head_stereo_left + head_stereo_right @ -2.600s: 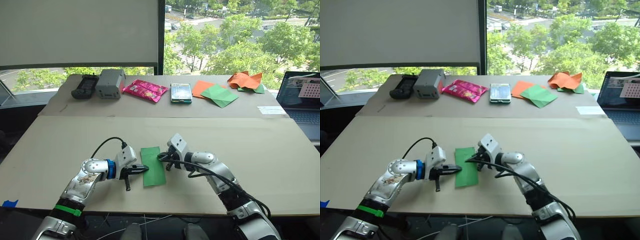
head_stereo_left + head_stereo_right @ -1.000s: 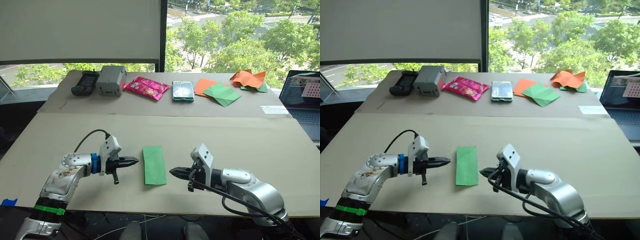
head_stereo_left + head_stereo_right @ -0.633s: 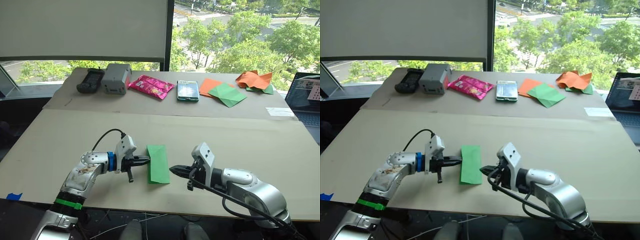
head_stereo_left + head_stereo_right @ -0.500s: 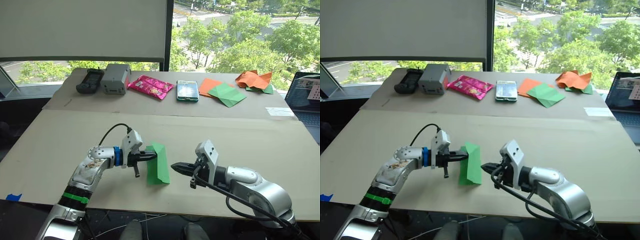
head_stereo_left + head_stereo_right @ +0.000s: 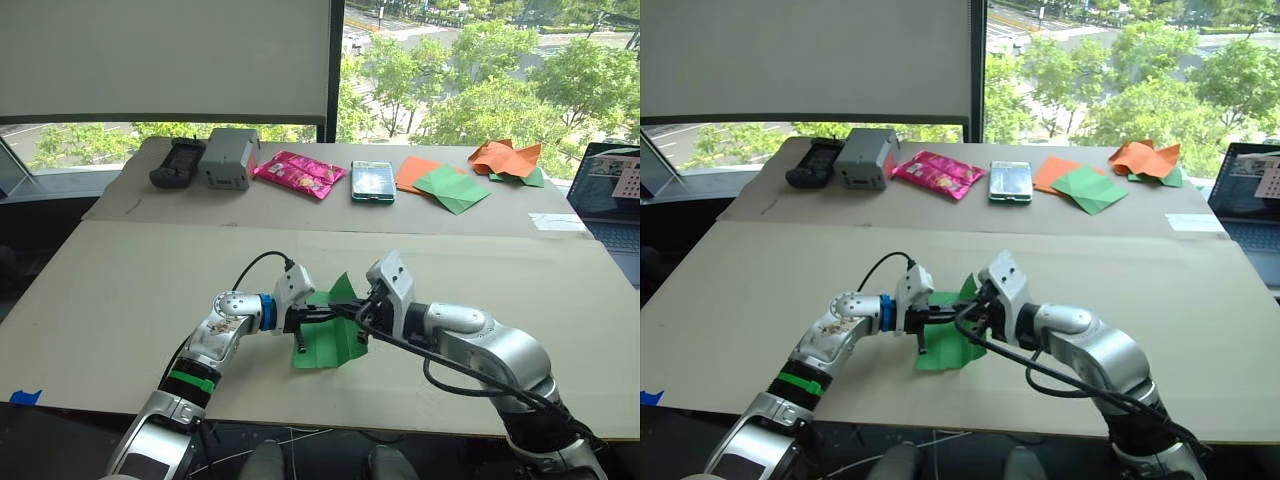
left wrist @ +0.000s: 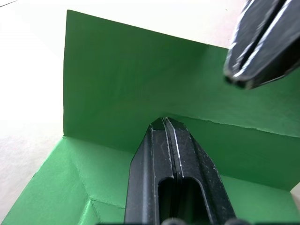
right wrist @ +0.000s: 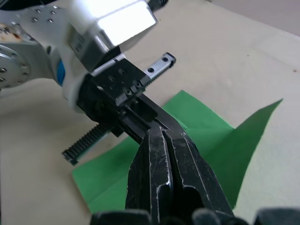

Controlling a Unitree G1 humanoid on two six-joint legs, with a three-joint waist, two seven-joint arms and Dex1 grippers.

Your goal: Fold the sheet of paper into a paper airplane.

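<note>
The paper (image 5: 330,345) was thin, smooth and bright green, with sharp creases. It lay near the front of my plain tan bench (image 5: 120,290), one flap standing up. My left claw (image 6: 164,123) was closed, tip against the fold. My right claw (image 7: 159,133) was closed too, just beside it. Big windows showed trees (image 5: 480,90).

laptop (image 5: 610,195) (cropped at frame edge)

Tabletop (image 5: 120,290): pale tan board, near panel and far panel. Near panel: sheet of paper (image 5: 322,347), bright green, partly lifted. Far panel, robot's left to right: black handset (image 5: 173,163), grey box (image 5: 228,159), pink packet (image 5: 294,173), clear-lidded box, orange square (image 5: 411,172), darker green square (image 5: 452,189), crumpled orange paper (image 5: 502,157), white slip (image 5: 552,222).
</note>
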